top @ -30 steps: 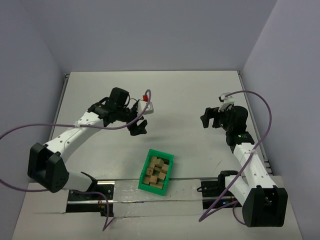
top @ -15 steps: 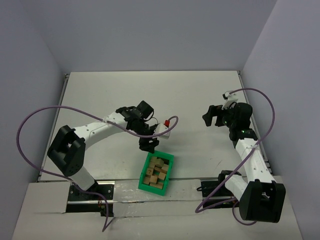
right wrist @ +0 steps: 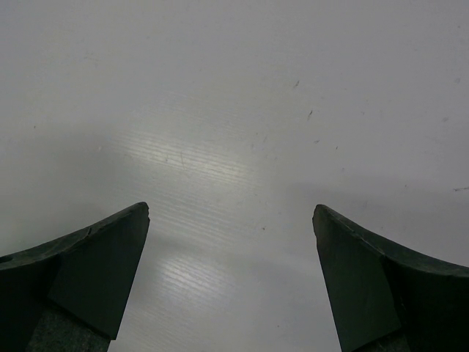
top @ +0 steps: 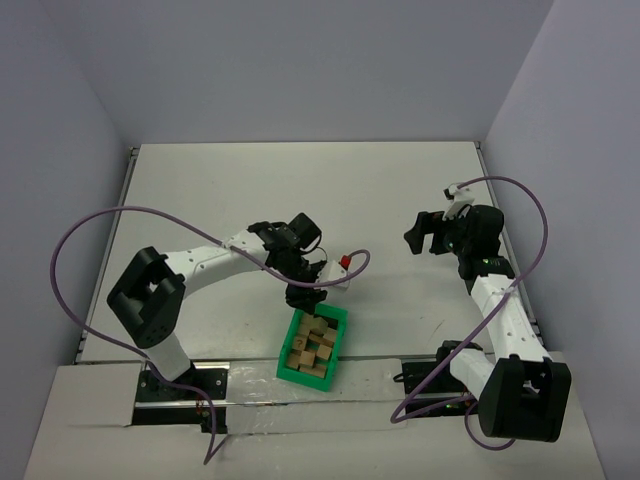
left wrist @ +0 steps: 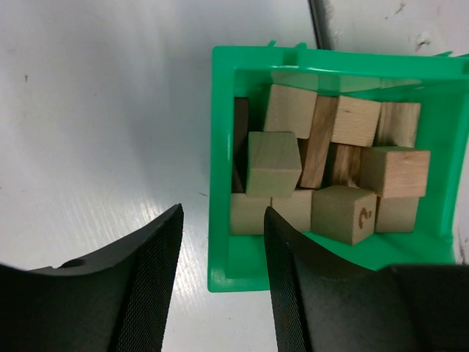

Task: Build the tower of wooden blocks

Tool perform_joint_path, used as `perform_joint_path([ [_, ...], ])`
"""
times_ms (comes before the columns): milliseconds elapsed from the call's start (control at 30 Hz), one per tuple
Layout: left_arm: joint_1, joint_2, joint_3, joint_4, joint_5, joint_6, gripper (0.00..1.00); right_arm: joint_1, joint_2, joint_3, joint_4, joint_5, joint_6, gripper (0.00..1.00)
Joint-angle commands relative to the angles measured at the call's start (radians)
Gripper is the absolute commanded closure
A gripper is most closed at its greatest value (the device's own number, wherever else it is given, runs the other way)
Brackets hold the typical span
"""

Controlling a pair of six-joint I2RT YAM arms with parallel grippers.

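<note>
Several light-tan wood blocks (top: 312,340) lie jumbled in a green bin (top: 289,346) at the near middle of the table. My left gripper (top: 303,296) hangs over the bin's far end. In the left wrist view its fingers stand partly apart astride one bin wall (left wrist: 220,147), one outside, one over the blocks (left wrist: 272,163); the gripper (left wrist: 223,213) is open and holds nothing. My right gripper (top: 420,233) is at the right, wide open above bare table (right wrist: 231,209). The tower is out of view.
A metal rail (top: 250,378) runs along the near table edge. Purple cables loop off both arms, with a red connector (top: 345,262) beside the left wrist. Grey walls close the table's back and sides.
My left arm swung from the table's left middle down to the bin's far end, and its fingers have narrowed. The right arm has barely moved.
</note>
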Motion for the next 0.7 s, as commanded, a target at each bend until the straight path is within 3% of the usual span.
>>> perform_joint_path([
  [0, -0.008, 0.009, 0.0, 0.068, -0.048, -0.021, 0.48, -0.008, 0.0, 0.053, 0.011, -0.011, -0.007, 0.0],
  [500, -0.043, 0.037, -0.053, 0.152, -0.176, -0.045, 0.49, -0.011, 0.01, 0.055, 0.01, -0.001, -0.012, 0.0],
  [667, -0.05, 0.052, -0.054, 0.184, -0.224, -0.08, 0.57, -0.011, 0.013, 0.056, 0.012, 0.002, -0.007, 0.0],
])
